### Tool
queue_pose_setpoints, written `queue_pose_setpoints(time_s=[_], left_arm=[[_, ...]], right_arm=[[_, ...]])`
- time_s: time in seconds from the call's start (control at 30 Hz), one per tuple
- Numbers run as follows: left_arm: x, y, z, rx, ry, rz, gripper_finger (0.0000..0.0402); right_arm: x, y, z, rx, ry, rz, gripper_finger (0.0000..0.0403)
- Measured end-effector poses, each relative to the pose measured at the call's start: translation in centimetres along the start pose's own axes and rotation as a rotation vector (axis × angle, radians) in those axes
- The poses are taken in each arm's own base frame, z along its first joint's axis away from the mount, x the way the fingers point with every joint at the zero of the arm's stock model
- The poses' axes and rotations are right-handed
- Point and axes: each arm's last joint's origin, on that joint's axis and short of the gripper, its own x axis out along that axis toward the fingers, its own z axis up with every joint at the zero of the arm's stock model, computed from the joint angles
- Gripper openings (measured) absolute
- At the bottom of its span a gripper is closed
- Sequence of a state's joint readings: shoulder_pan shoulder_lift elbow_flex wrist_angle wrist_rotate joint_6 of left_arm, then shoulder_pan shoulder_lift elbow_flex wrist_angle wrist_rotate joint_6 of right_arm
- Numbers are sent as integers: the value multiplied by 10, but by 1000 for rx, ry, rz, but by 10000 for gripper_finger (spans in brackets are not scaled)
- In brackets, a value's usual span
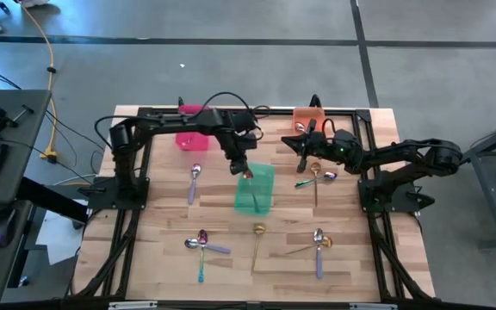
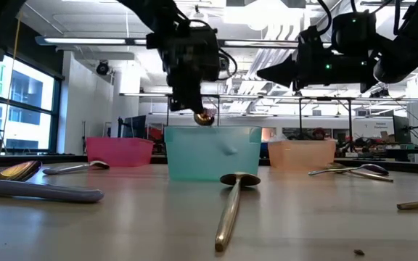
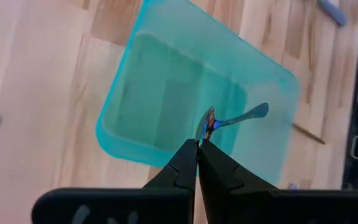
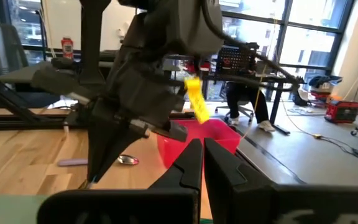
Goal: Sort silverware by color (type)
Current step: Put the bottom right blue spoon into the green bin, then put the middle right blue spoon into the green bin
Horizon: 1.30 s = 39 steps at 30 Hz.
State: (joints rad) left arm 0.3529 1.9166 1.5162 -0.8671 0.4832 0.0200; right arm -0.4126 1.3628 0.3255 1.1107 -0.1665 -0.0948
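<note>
My left gripper (image 1: 241, 169) hangs over the far end of the teal bin (image 1: 263, 203), shut on an iridescent spoon (image 3: 209, 122) with a teal handle. In the low view the spoon's bowl (image 2: 205, 117) shows just above the bin's rim (image 2: 212, 130). My right gripper (image 1: 301, 162) is shut and empty, raised near the orange bin (image 1: 308, 116). Loose spoons lie flat on the table: one with a purple handle (image 1: 195, 182), a gold one (image 1: 257, 243), and mixed clusters at the near left (image 1: 201, 244), near right (image 1: 319, 244) and far right (image 1: 317, 176). My left gripper pinches the spoon at its iridescent bowl end (image 3: 205, 132) between the two fingertips, coming from above and pointing down. The spoon is lifted clear of the table. Its teal handle (image 3: 253, 114) reaches away from the fingers over the inside of the teal bin (image 3: 166, 93).
A pink bin (image 1: 192, 138) stands at the far left and the orange bin (image 2: 302, 154) at the far right. Dark arm frames run along both table sides. Bare wood lies between the teal bin and the spoons near the front edge.
</note>
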Motion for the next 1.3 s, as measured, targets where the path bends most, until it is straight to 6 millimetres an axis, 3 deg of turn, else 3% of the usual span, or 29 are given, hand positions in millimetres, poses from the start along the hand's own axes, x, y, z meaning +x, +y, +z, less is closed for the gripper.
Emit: queue_pose_setpoints(time_s=[0.37, 0.77, 1.0, 1.2, 1.3], left_arm=[[10, 7, 6, 12, -29, 58, 6], [5, -1, 9, 125, -71, 73, 68], [4, -7, 12, 257, -167, 105, 46], [0, -4, -2, 239, -167, 121, 25], [-10, -10, -11, 280, -265, 127, 9]], right_arm=[[0, 0, -1, 2, 14, 2, 0], [0, 0, -2, 3, 15, 2, 0], [0, 0, -2, 13, 23, 2, 0], [0, 1, -5, 54, 54, 4, 0], [-1, 1, -10, 84, 97, 4, 0]])
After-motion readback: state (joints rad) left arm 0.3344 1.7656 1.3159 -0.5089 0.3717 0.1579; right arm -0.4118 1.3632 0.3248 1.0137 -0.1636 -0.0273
